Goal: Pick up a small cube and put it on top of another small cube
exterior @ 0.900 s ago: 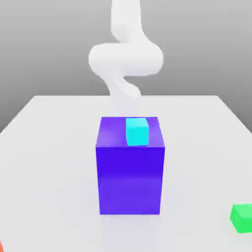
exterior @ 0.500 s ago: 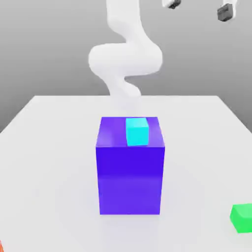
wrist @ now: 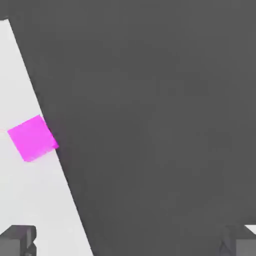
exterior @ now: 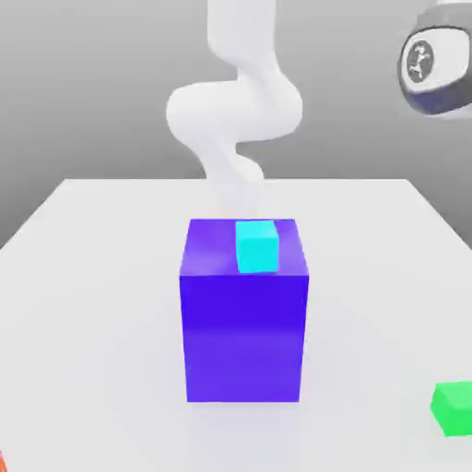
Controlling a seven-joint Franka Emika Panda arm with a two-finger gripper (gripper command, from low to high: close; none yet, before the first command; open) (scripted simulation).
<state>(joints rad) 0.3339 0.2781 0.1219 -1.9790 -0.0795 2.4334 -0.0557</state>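
Ext. view, L to R: orange-red obj. [exterior: 3,461] is peeking in at the bottom corner on the exterior view's left, mostly cut off by the frame edge. Big blue-violet block [exterior: 243,336] is standing on the white table [exterior: 101,304], approx. mid-pic. White robot arm [exterior: 235,111] is rising behind the block, its upper part running out of frame. Small cyan cube [exterior: 257,247] is sitting on the block's top face, toward the exterior view's right side of it and near the front edge. Rounded white/dark arm pt. [exterior: 438,60] is hanging in the upper corner on the exterior view's right, partly cut off. Green cube [exterior: 454,408] is resting on the table, lower corner on the exterior view's right, also partly cropped, well apart from the block.

Hand view, L to R: small magenta-pink cube [wrist: 33,138], the task's cube, is lying at the white tabletop's edge, w/ dark gray floor area [wrist: 150,115] showing beyond the edge. Gripper [wrist: 128,241] is keeping its two fingers wide apart, nothing betw. them; cube is lying clear of both, not being gripped.
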